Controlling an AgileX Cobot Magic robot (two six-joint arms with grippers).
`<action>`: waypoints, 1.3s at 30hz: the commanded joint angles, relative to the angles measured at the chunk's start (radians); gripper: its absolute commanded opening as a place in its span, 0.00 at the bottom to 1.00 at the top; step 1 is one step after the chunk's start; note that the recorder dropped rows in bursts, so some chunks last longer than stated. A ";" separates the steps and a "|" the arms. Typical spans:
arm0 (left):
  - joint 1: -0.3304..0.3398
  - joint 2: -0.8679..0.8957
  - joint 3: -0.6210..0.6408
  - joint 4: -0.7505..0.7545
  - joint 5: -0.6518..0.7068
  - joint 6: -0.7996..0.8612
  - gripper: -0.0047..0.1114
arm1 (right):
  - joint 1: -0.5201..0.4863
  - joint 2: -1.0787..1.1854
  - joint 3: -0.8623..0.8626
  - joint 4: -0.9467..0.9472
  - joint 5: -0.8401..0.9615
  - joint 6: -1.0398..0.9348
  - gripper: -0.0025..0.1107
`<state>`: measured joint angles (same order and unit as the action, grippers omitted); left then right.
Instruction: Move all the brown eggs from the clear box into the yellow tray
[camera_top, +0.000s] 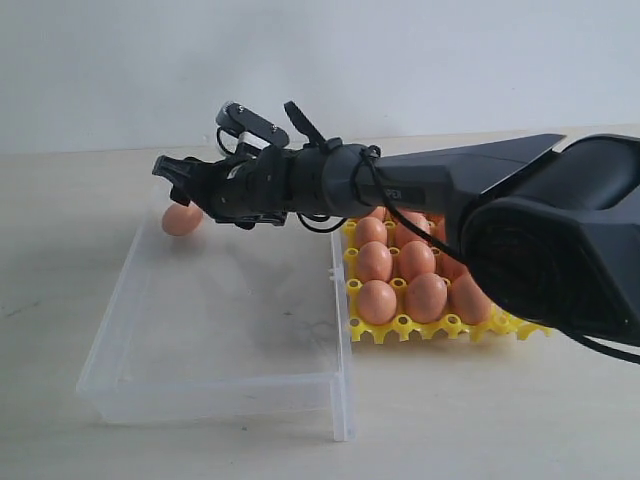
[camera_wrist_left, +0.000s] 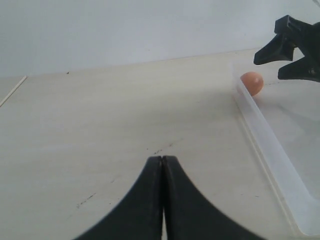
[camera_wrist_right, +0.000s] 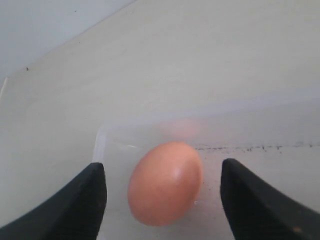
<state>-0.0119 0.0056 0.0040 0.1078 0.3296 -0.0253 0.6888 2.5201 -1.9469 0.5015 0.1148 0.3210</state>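
**Q:** Where the right gripper (camera_top: 178, 185) reaches over the clear box (camera_top: 200, 385), how do its jaws stand?

**A:** Released and spread wide, with one finger on each side of a single brown egg (camera_wrist_right: 165, 182) and touching neither side. The left gripper (camera_wrist_left: 162, 170), outside the box over the table (camera_top: 500, 420), is clenched on nothing, its tips pressed together.

**Q:** And the eggs?

**A:** Orange-brown, matte, oval. The single one lies on the box floor, just beside a corner on the side away from the yellow tray (camera_top: 420, 330). The other brown eggs (camera_top: 400, 270) sit upright in the tray's cups, just beside the box's opposite wall.

**Q:** Edges and room?

**A:** Low transparent walls meet beside the egg on two sides; above it the box is open.

**Q:** Setting?

**A:** A pale, faintly scuffed tabletop under the box, with a plain whitish wall (camera_top: 300, 60) beyond it.
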 joint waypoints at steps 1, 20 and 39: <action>0.001 -0.006 -0.004 -0.003 -0.012 -0.004 0.04 | -0.003 0.034 -0.093 -0.011 0.033 -0.005 0.58; 0.001 -0.006 -0.004 -0.003 -0.012 -0.004 0.04 | -0.003 0.107 -0.168 -0.009 0.096 0.027 0.58; 0.001 -0.006 -0.004 -0.003 -0.012 -0.004 0.04 | -0.003 0.133 -0.177 0.014 0.082 0.050 0.57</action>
<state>-0.0119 0.0056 0.0040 0.1078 0.3296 -0.0253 0.6888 2.6465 -2.1179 0.5066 0.2016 0.3685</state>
